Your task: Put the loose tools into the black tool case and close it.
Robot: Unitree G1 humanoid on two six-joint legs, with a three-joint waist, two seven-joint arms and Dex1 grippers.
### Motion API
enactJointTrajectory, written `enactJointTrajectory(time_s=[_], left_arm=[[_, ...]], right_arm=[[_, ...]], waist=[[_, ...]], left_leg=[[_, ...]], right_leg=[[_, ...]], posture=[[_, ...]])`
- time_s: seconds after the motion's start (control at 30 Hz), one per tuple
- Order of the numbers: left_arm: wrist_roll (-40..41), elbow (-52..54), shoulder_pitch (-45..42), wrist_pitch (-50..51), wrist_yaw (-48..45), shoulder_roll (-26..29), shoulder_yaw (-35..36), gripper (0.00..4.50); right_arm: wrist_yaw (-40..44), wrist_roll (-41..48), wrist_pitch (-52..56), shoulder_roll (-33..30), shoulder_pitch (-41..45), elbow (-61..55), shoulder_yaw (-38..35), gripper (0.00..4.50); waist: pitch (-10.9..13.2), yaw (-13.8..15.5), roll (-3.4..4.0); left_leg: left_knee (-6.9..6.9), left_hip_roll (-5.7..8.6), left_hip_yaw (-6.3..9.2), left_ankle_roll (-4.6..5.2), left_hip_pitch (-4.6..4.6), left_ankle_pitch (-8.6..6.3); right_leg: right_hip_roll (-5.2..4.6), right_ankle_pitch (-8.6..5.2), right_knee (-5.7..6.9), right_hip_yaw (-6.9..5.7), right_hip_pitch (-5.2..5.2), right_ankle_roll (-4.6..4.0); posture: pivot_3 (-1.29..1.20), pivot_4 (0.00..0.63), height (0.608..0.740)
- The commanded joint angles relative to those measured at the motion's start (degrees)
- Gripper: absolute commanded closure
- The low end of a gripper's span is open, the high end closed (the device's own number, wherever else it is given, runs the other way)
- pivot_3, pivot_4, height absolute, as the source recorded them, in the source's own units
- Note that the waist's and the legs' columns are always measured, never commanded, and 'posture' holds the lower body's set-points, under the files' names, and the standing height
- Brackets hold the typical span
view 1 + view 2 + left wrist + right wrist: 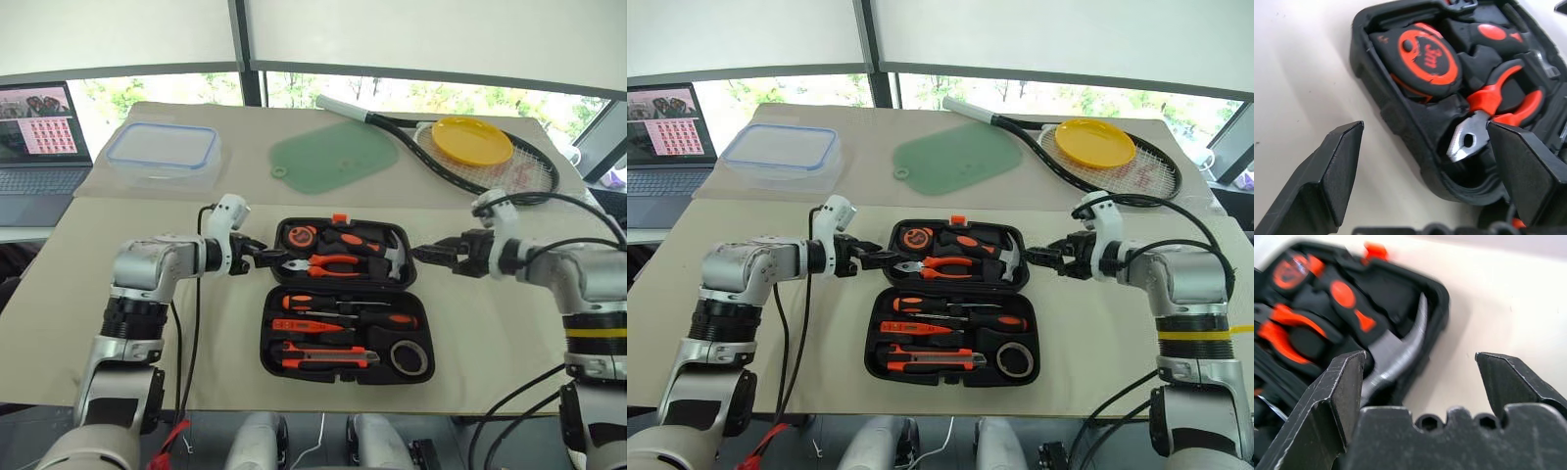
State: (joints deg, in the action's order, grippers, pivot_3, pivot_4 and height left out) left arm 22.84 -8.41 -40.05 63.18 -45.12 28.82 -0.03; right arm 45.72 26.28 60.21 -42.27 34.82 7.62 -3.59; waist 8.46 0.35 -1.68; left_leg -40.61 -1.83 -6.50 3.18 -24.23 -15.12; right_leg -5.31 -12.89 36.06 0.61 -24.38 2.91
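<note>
1. Black tool case (275,284) lies open and flat on the beige table (98,245), near its front edge, both halves facing up.
2. Near half holds the screwdrivers (348,311), the utility knife (323,358) and the small dark tape roll (409,358), each seated in a recess.
3. Far half holds the tape measure (1425,54), pliers (328,263) and hammer (1400,355); orange latch (339,218) sits on the far rim.
4. Left gripper (263,256): jaws apart, straddling the left end of the far half, nothing clamped.
5. Right gripper (427,253): jaws apart, just beside the right end of the far half, holding nothing.
6. Further back: clear blue-rimmed container (164,154), green cutting mat (333,157), racket (470,166) with yellow plate (471,140) on its strings; laptop (39,137) off the table's left.
</note>
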Motion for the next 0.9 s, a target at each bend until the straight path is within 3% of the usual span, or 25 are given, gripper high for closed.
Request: enactJointTrajectory(time_s=[0.03,0.1,0.2,0.33,0.43,0.53,0.57,0.7,0.9], left_arm=[[0.49,0.25,-0.64,0.18,0.64,0.13,-0.21,0.44],[0.66,0.15,-0.56,0.27,0.84,0.22,-0.17,0.87],[0.03,0.33,0.29,-0.16,1.38,0.26,-1.08,1.93],[0.39,0.35,0.78,0.38,2.27,-0.14,-0.73,3.55],[1.19,1.41,1.48,1.1,2.19,-0.24,-0.73,4.43],[2.38,2.79,2.23,1.89,2.12,-0.11,-0.67,4.5],[2.91,3.24,2.35,2.25,2.05,-0.12,-0.46,4.5],[5.27,6.04,2.26,1.09,0.18,-0.37,0.96,4.5],[5.31,6.91,-1.2,-10.13,3.3,-4.96,6.01,4.5]], right_arm=[[0.98,-0.37,-0.77,-0.69,-0.8,-1.96,1.3,0.29],[1.35,-0.15,-0.21,-0.75,-1.82,-3.41,2.15,0.29],[0.23,-0.45,-0.69,0.12,-3.54,-4.85,2.91,0.97],[-0.75,0.78,0.87,0.67,-4.49,-7.06,1.76,2.4],[-0.99,1.06,1.01,0.95,-4.84,-7.85,1.31,3.32],[-1.44,1.58,0.94,1.69,-4.69,-8.46,0.27,4.39],[-1.7,1.87,1.0,2.09,-4.45,-8.59,-0.29,4.48],[-3.01,2.8,-0.84,4.1,-3.45,-10.28,-2.55,4.48],[-10.07,1.46,-6.21,9.07,-0.05,-9.7,-7.42,4.48]], waist=[[0.0,-0.05,0.0],[0.0,0.03,0.0],[0.0,0.08,0.0],[0.0,-0.03,0.01],[-0.01,0.24,0.01],[-0.01,0.12,0.01],[-0.01,0.07,0.01],[-0.01,-0.07,0.01],[0.03,-0.14,0.01]], left_leg=[[0.0,-0.01,0.0,0.02,0.0,-0.01],[0.0,-0.02,0.02,0.05,0.0,-0.03],[0.0,-0.01,0.02,0.07,0.0,-0.04],[0.0,-0.03,0.02,0.19,0.06,-0.11],[0.0,-0.02,0.06,0.19,0.11,-0.11],[-0.01,-0.03,0.06,0.18,0.14,-0.11],[-0.01,-0.04,0.06,0.18,0.15,-0.11],[0.0,-0.05,0.06,0.17,0.14,-0.11],[-0.01,-0.03,0.06,0.0,-0.07,0.0]], right_leg=[[-0.01,0.0,-0.01,0.0,0.01,0.0],[-0.02,0.01,-0.04,-0.01,0.02,0.01],[-0.05,0.01,-0.07,-0.02,0.02,0.01],[-0.05,0.0,-0.09,-0.01,0.04,0.01],[-0.08,0.0,-0.04,-0.04,0.09,0.0],[-0.08,0.02,-0.03,-0.03,0.11,-0.01],[-0.07,0.01,-0.03,-0.03,0.11,-0.01],[-0.06,0.02,-0.03,-0.03,0.09,-0.02],[-0.09,0.04,-0.02,-0.03,-0.12,-0.02]], posture=[[0.0,0.15,0.738],[0.0,0.15,0.738],[0.0,0.15,0.738],[0.0,0.15,0.738],[0.0,0.15,0.738],[0.0,0.15,0.738],[0.0,0.15,0.738],[0.0,0.15,0.738],[0.0,0.15,0.738]])
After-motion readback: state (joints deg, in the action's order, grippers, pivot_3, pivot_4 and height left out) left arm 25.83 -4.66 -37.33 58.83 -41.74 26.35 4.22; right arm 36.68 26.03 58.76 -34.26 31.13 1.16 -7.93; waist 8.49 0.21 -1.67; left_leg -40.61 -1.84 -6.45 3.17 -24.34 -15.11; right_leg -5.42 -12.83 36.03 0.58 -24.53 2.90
